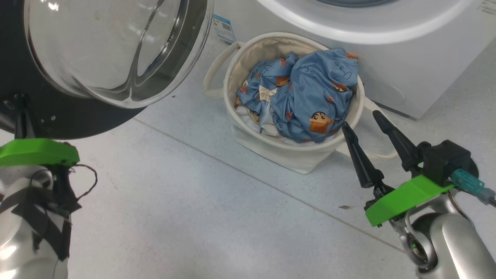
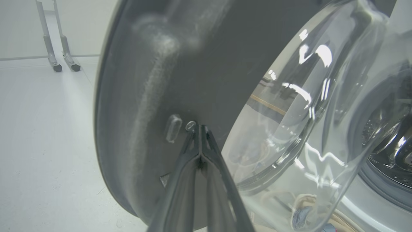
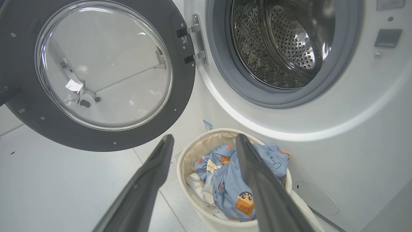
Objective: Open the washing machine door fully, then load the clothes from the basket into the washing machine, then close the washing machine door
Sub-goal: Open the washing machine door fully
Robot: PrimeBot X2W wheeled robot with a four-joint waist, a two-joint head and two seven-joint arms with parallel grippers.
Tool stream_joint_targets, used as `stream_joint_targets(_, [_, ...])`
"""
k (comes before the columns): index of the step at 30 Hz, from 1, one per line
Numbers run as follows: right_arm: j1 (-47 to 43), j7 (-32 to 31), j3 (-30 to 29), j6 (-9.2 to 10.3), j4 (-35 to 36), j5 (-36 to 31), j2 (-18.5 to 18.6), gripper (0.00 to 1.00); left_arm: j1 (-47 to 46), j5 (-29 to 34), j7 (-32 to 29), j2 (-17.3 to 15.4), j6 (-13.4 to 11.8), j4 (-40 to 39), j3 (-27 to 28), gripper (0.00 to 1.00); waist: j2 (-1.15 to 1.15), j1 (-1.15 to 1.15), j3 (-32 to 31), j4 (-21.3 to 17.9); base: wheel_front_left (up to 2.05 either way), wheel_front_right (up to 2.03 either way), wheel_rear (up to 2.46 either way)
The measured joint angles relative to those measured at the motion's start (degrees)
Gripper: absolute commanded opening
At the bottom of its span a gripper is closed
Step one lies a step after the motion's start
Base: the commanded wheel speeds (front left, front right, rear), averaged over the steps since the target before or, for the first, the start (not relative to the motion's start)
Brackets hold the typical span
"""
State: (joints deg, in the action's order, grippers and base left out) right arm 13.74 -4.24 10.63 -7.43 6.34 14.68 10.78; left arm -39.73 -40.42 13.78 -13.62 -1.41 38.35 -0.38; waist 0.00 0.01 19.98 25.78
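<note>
Clothes (image 1: 306,97) heaped in basket (image 1: 294,155) on floor, just beside washing machine (image 1: 426,58) front. Heap lies ahead-left of right end effector (image 1: 360,119): spread wide, empty, tips near basket rim. Right arm nearer. Left end effector (image 2: 199,129) pinched shut, tips against washing machine door (image 1: 100,120) black rim.

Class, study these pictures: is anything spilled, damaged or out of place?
Nothing stands out. The clothes sit inside the upright basket beside the washing machine, and the washing machine door hangs open, glass intact.
</note>
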Motion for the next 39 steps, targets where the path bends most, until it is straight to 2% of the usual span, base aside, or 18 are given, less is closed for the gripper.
stream_joint_targets(8, [-0.01, 1.8, -0.08, 0.0, -1.22, 0.13, -0.47, 1.0, -0.8, 1.83, 0.42, -0.11, 3.2, 4.02, -0.35, 0.0, 0.0, -0.01, -2.35, -1.4, 0.0, 0.0, 0.0])
stream_joint_targets(9, [-0.08, 2.29, -0.08, 0.0, -1.68, 0.27, -0.73, 1.0, -0.71, 2.23, 0.43, -0.22, 3.49, 3.99, -0.42, 0.72, 0.0, -0.01, -2.93, -1.73, 0.0, 0.0, 0.0])
stream_joint_targets(10, [-0.2, 2.83, -0.07, 0.0, -2.04, 0.65, -1.08, 1.0, -0.55, 2.81, 0.45, -0.49, 3.56, 3.83, -0.71, 1.0, 0.0, -0.01, -3.5, -2.11, 0.0, 0.0, 0.0])
stream_joint_targets(15, [-1.64, 5.49, 0.05, 0.0, -4.12, 1.92, -1.72, 1.0, 4.28, 5.03, 0.66, -2.08, 5.3, 0.11, -2.68, 1.0, 0.0, -0.01, -6.55, -5.26, 0.0, 0.0, 0.0])
stream_joint_targets(20, [-4.53, 7.58, 0.0, 0.0, -5.95, 3.09, -2.88, 1.0, 13.93, 5.87, -0.35, -3.34, 6.53, -7.98, -5.65, 1.0, 0.01, -0.01, -9.75, -9.77, 0.0, 0.0, 0.0])
stream_joint_targets(30, [-7.0, 9.14, -0.03, 0.0, -7.6, 5.17, -3.02, 1.0, 27.23, 6.62, -3.79, -7.02, 6.45, -24.43, -7.79, 1.0, 0.01, -0.02, -15.72, -20.51, 0.0, 0.0, 0.0])
stream_joint_targets(37, [-7.99, 9.72, -0.12, 0.0, -8.48, 6.42, -3.01, 1.0, 32.63, 6.6, -6.27, -9.1, 4.61, -29.84, -7.04, 1.0, 0.01, -0.02, -18.75, -26.91, 0.0, 0.0, 0.0])
stream_joint_targets(39, [-8.08, 9.8, -0.18, 0.0, -8.62, 6.6, -3.01, 1.0, 33.05, 6.41, -6.92, -9.23, 4.37, -30.27, -6.95, 1.0, 0.0, -0.02, -19.03, -27.66, 0.0, 0.0, 0.0])
